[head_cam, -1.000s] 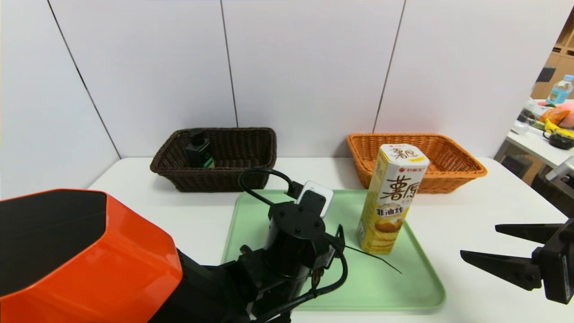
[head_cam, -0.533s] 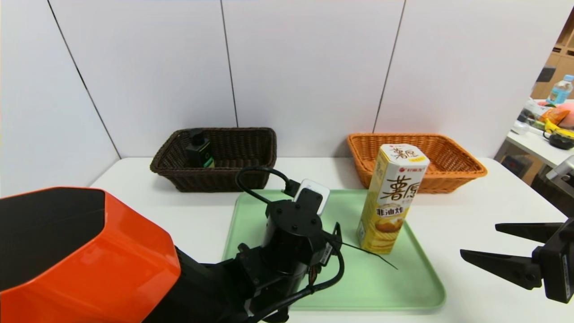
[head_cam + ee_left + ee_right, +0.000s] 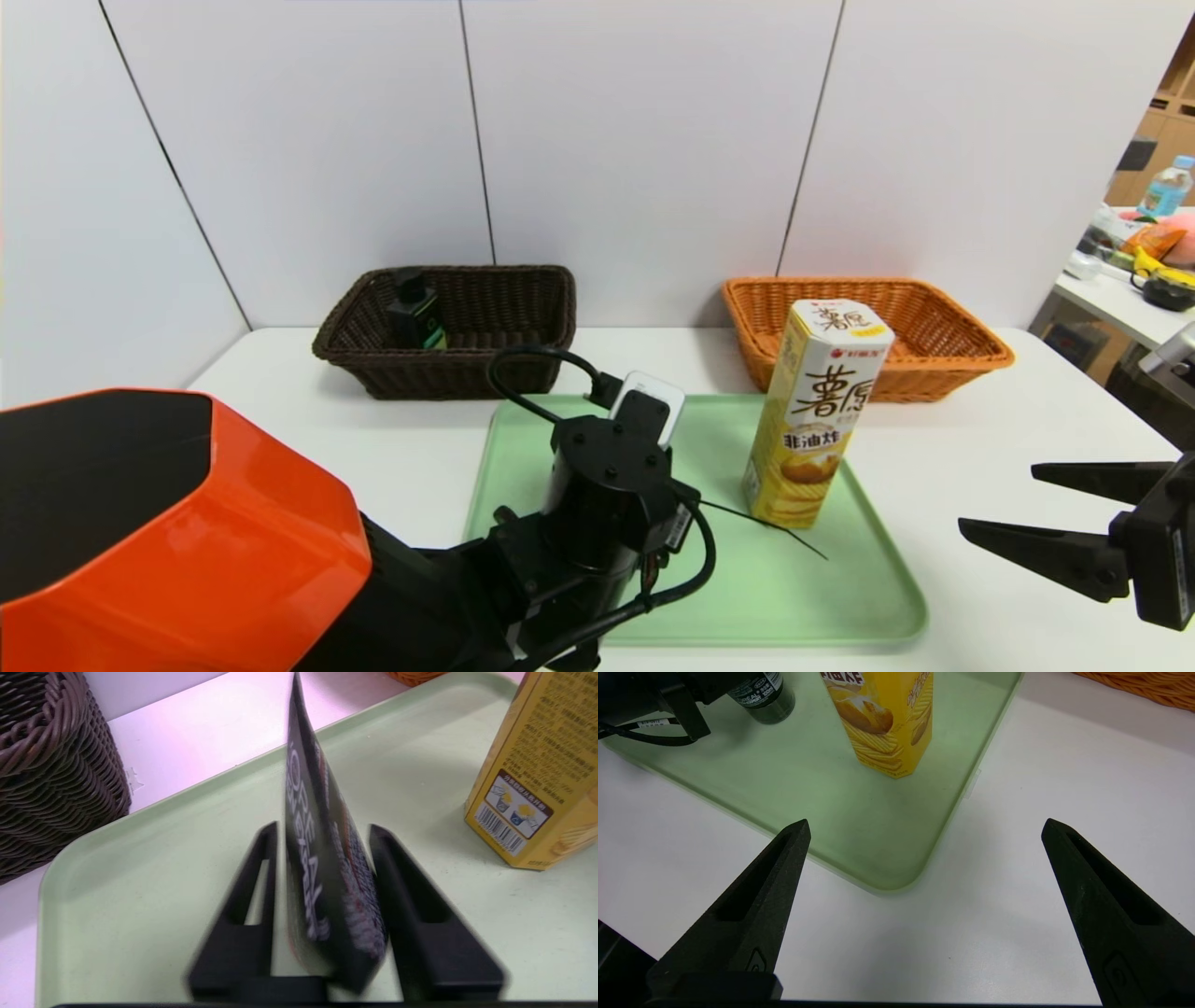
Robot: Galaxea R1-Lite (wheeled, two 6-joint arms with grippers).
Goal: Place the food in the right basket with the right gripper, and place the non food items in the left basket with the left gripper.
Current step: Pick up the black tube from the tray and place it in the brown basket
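The left claw (image 3: 322, 914) pinches a dark tube (image 3: 327, 868) over the green tray (image 3: 794, 597), the right claw (image 3: 1055, 518) gapes idle, and that soft tube could slip.

Head view: high, facing forward and down over the table (image 3: 980, 448), both baskets and the walls behind.
Left wrist view: very close, low over the green tray (image 3: 140, 896).
Right wrist view: near, above the table's edge beside the tray.
Shared: tray and yellow chip box (image 3: 818, 411) in all three.
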